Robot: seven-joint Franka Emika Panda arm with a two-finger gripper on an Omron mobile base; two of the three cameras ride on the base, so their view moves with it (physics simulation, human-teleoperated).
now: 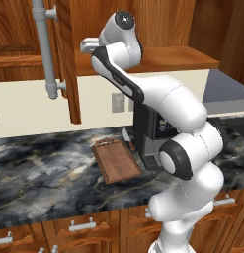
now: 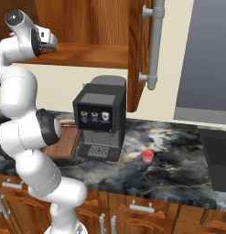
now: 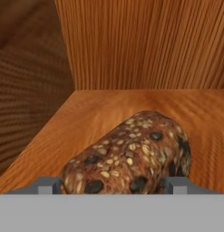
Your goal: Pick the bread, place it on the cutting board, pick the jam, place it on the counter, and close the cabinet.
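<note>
A: Starting at the left of the left base view, what is seen?

B: An open door of the cabinet (image 1: 64, 54) is seen swung outward, its grey tube handle (image 1: 44, 49) hanging in front. The door has presumably been left open so that the shelf can be reached. Below it, the cutting board (image 1: 116, 160) is laid flat on the counter (image 1: 39, 173), bare, with its handle end toward the wall. It is judged to be waiting for the loaf.

A: And further right?

B: The arm is stretched up into the cabinet. A coffee machine (image 2: 99, 116) is stood on the counter just beside the board, and a small red cup (image 2: 147, 156) is set apart from it on the right. No jam jar can be made out.

A: Where is the bread?

B: In the hand view, the bread (image 3: 129, 158) is seen lying on the wooden shelf, near the back corner of the cabinet, its seeded crust toward the camera.

A: How is the gripper held?

B: The gripper (image 3: 111, 185) is brought low over the loaf, with one fingertip (image 3: 43, 186) on each side. The fingers are parted about as wide as the loaf; whether the crust is actually touched or gripped cannot be told. The straddling pose is judged to be chosen so the bread can be pinched across its narrow width and lifted out to the board.
</note>
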